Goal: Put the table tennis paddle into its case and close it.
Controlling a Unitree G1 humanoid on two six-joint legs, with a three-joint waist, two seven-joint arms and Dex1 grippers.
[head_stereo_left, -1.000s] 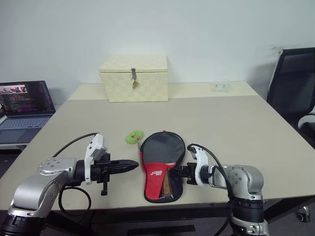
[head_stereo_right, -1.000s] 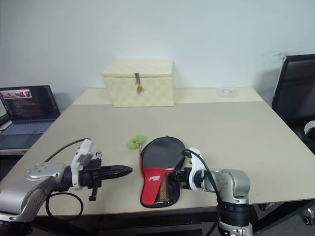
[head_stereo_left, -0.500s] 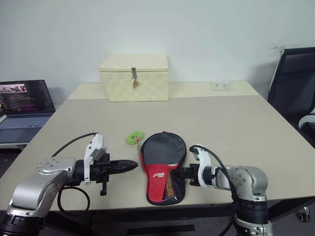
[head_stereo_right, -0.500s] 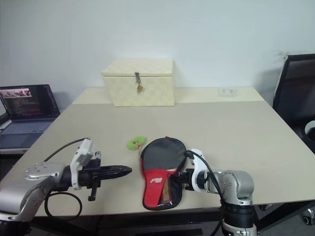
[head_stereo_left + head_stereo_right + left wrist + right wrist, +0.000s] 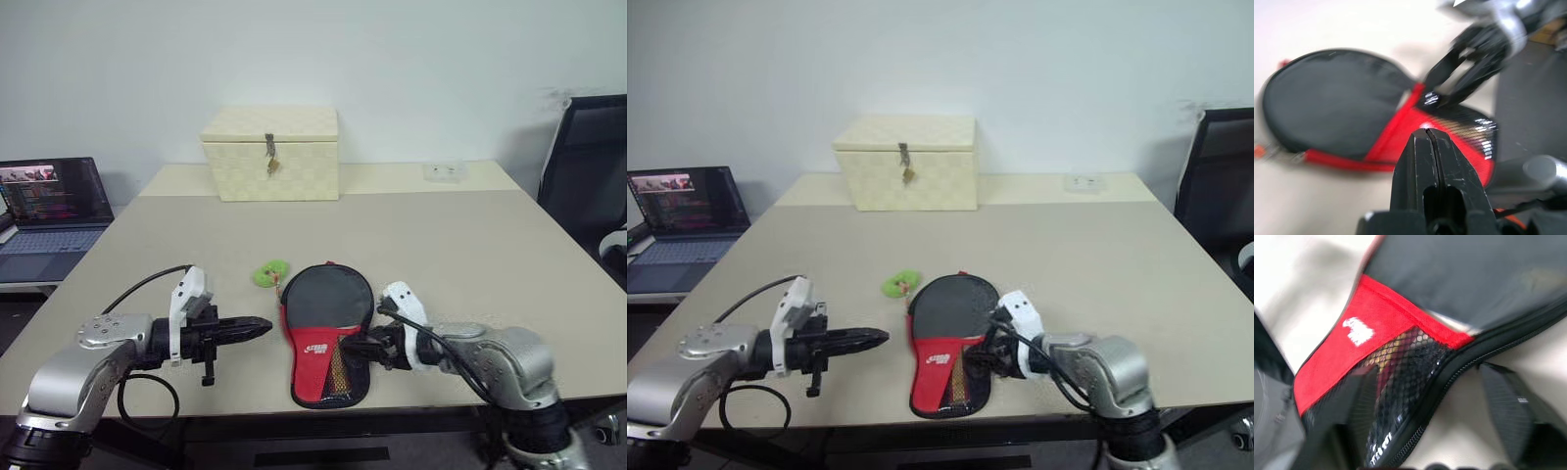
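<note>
Beige worktop (image 5: 470, 245) | case (image 5: 328, 328) lies zipped near its front edge | left gripper (image 5: 263, 328) beside case, jaws closed, empty | right gripper (image 5: 991, 350) at case's handle end, jaws apart

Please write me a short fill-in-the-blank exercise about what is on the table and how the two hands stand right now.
1. The case lies on the table between the two ____.
2. The left hand has its fingers ____.
3. The right hand has its fingers spread ____, one on each side of the case's zipped edge.
4. Beside the case's round end lies a small ____ object.

Missing words: hands; shut; open; green
</note>
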